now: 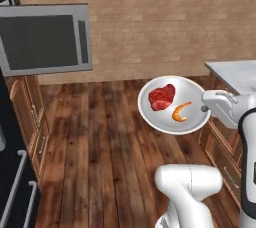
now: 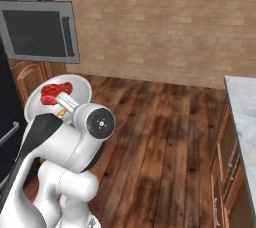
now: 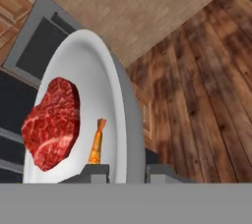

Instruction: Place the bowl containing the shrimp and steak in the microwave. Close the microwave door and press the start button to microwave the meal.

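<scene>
The gripper point(image 3: 127, 170) is clamped narrow on the rim of the bowl point(image 3: 101, 75), one finger on each side of the rim at the bottom centre of the hand view. From there the bowl rises toward the upper left of that frame, with the steak point(image 3: 50, 122) at middle left and the shrimp point(image 3: 97, 143) just right of it, close above the fingers.

In the left base view the bowl point(image 1: 192, 99) hangs in the air at right of centre, above the wood floor point(image 1: 105, 142), with the gripper point(image 1: 205, 107) gripping its right edge. The steak point(image 1: 162, 97) lies in its left half, the shrimp point(image 1: 181, 112) lower right, nearer the gripper. The microwave door point(image 1: 47, 39) stands open at upper left, well apart from the bowl.

In the right base view the bowl point(image 2: 80, 86) sits at middle left, partly hidden behind the arm.
</scene>
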